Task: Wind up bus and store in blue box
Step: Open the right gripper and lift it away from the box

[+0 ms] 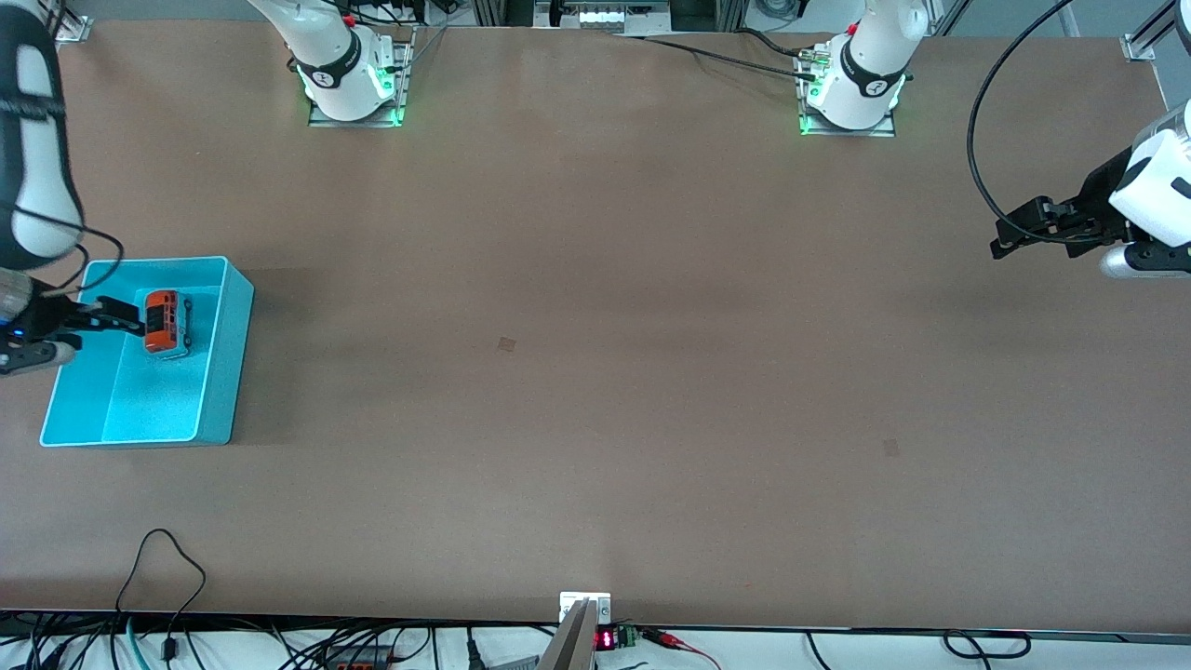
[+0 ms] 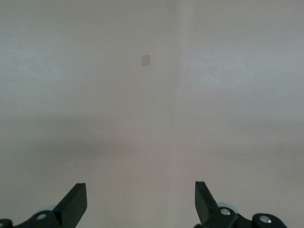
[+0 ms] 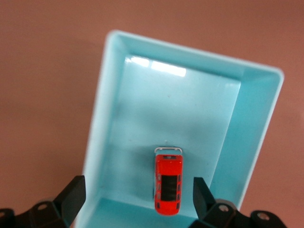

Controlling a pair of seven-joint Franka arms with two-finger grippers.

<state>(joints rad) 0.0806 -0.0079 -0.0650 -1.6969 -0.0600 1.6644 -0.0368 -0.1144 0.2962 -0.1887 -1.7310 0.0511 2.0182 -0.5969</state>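
Note:
The small orange bus (image 1: 167, 323) sits inside the blue box (image 1: 216, 409), close to the wall farthest from the front camera, at the right arm's end of the table. Seen from the right wrist, the bus (image 3: 168, 186) shows its dark roof upward on the floor of the box (image 3: 190, 56). My right gripper (image 1: 119, 317) hangs open over the box; its fingers stand wide on either side of the bus without touching it (image 3: 137, 195). At the left arm's end, my left gripper (image 1: 1016, 233) waits open above bare table (image 2: 141, 199).
Two small darker patches (image 1: 505, 343) (image 1: 890, 447) mark the brown tabletop. Cables (image 1: 167, 568) lie along the table edge nearest the front camera, beside a small display (image 1: 605, 639). The arm bases (image 1: 352, 84) (image 1: 851, 93) stand along the farthest edge.

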